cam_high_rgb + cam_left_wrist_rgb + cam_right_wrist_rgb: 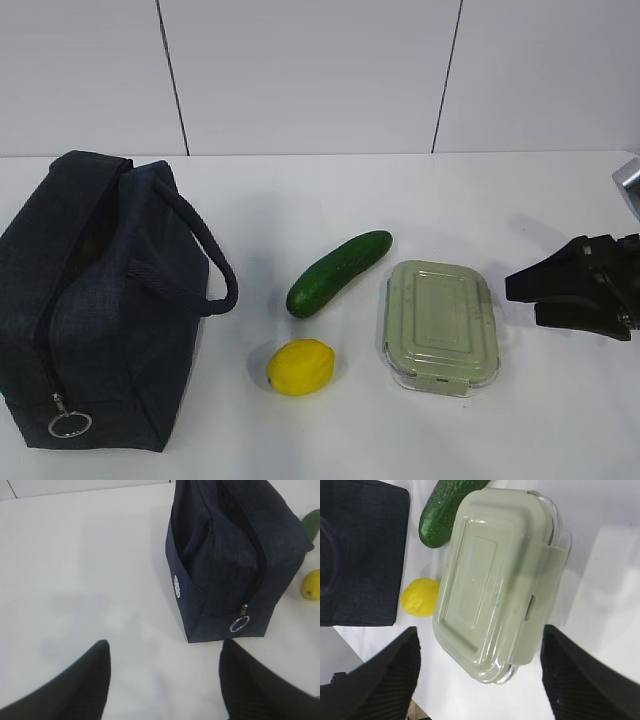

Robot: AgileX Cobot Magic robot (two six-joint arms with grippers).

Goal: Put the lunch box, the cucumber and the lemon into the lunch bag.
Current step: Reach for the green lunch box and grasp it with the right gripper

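The navy lunch bag (100, 300) stands at the left, and its silver zipper ring (69, 424) hangs low on the near end. The cucumber (338, 272) lies mid-table, with the lemon (300, 367) in front of it. To their right, the lunch box (440, 325) sits flat with its sage lid on. My right gripper (522, 300) is open just right of the box and not touching it. In the right wrist view the lunch box (495, 580) shows between the open fingers of the right gripper (480, 630). My left gripper (164, 642) is open over bare table in front of the lunch bag (230, 555).
Everything rests on a white table (300, 200) backed by a white panelled wall (300, 70). The bag's loop handle droops toward the cucumber. A table edge (380, 672) shows near my right gripper's fingers.
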